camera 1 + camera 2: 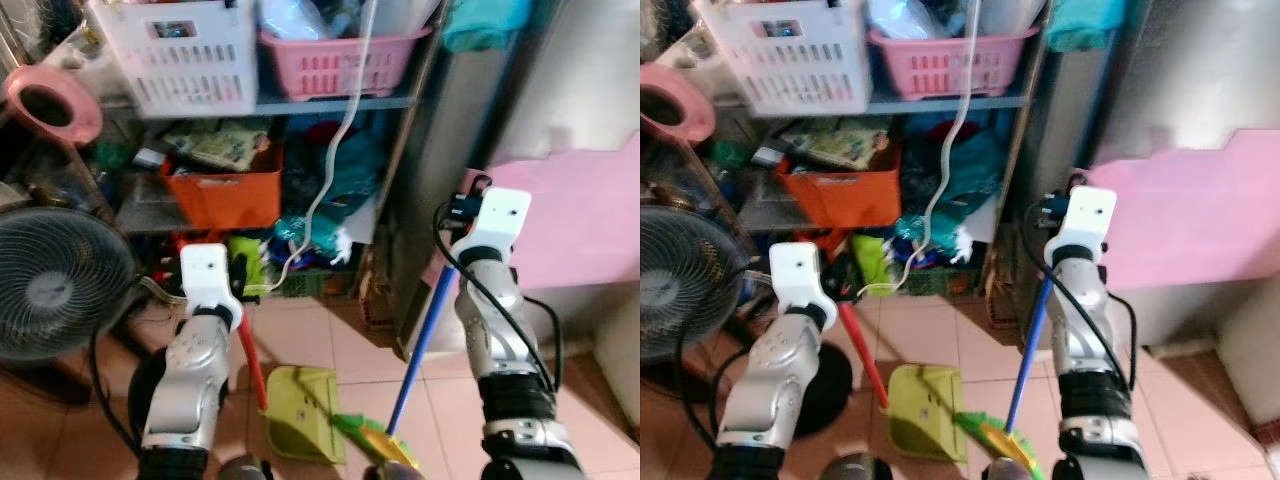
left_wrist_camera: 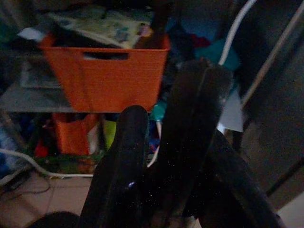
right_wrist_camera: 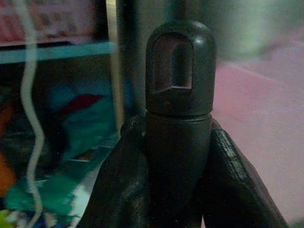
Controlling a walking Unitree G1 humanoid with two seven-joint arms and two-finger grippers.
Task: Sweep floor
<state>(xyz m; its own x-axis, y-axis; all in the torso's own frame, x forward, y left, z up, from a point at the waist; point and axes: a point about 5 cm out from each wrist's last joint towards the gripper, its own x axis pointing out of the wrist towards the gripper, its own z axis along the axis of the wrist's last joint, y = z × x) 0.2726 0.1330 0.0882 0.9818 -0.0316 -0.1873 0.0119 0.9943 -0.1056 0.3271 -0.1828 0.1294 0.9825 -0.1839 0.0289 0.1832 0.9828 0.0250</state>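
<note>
Broom (image 1: 415,345) handle clenched in right claw (image 3: 178,137); left claw (image 2: 166,156) grips dustpan (image 1: 300,410) handle.

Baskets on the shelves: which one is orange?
The orange basket on the lower shelf, holding papers. The white basket and pink basket stand on the shelf above it.
</note>
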